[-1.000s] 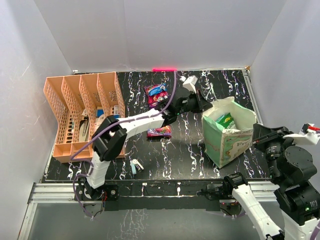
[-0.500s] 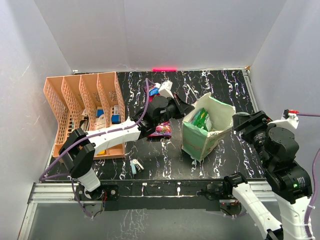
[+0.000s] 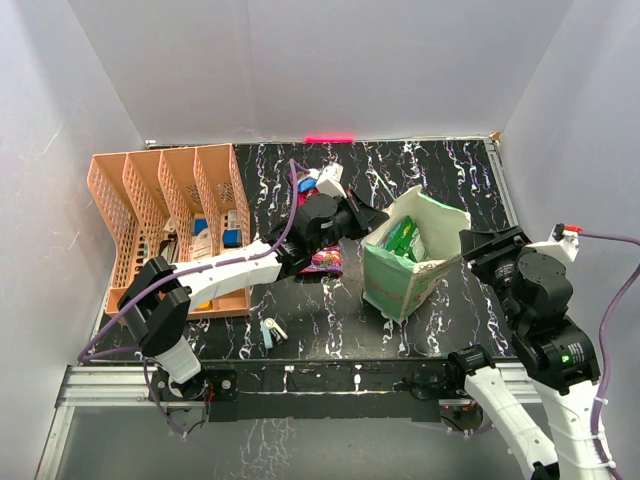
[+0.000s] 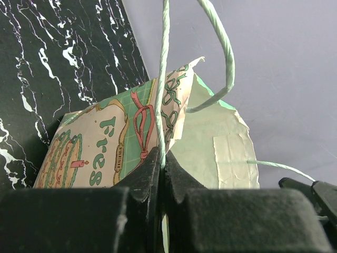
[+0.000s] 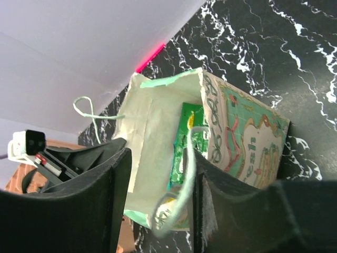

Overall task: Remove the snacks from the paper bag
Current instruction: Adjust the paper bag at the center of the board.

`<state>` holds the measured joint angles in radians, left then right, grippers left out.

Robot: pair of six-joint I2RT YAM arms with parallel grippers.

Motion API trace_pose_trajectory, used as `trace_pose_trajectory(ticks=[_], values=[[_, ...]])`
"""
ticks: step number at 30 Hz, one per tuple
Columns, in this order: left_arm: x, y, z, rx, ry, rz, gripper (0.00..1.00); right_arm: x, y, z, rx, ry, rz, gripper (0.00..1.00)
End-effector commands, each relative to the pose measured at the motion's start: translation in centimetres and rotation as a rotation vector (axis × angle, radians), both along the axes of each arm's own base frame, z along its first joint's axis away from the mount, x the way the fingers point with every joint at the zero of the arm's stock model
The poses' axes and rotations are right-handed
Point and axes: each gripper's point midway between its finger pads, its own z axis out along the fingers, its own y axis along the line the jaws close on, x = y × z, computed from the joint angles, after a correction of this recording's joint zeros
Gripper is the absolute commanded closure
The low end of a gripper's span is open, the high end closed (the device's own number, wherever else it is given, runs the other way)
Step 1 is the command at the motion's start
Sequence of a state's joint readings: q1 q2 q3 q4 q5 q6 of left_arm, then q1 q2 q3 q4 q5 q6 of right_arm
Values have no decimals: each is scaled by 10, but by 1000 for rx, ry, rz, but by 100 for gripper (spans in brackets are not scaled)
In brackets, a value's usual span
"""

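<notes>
Left wrist view: our left jaws clamp the string handle (image 4: 162,105), right jaws stand apart; the tilted paper bag (image 3: 400,282) still holds snacks (image 3: 403,238)

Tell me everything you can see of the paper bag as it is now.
The paper bag is cream paper with green printed pictures and lettering. It stands on the black marbled table with its mouth open. The left gripper is shut on one thin string handle at the rim. A green packet lies inside.
</notes>
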<state>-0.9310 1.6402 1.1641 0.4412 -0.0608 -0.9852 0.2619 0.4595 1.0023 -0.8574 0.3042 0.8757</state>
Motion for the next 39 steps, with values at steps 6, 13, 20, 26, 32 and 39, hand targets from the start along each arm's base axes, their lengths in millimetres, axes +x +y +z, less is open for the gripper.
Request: trace_pose_trajectory(ticks=[6,13,20,26,32,39], values=[[-16,-3,68,-145,-54,-4,100,39,-29,68,-153,-126,-162,93],[-42,-24,78,-138,-77,-7,87,71,-64,151,-671,-231,-285,93],[-69,-20,47,-43,-27,-31,48,104,-70,172,-1173,-195,-260,93],[-107,25,13,77,-46,-92,33,115,21,145,-1362,-431,335,93],[-133,73,5,169,-221,-169,30,39,118,49,-941,-566,978,93],[-148,94,18,184,-378,-235,26,-8,114,-9,-702,-444,982,93]])
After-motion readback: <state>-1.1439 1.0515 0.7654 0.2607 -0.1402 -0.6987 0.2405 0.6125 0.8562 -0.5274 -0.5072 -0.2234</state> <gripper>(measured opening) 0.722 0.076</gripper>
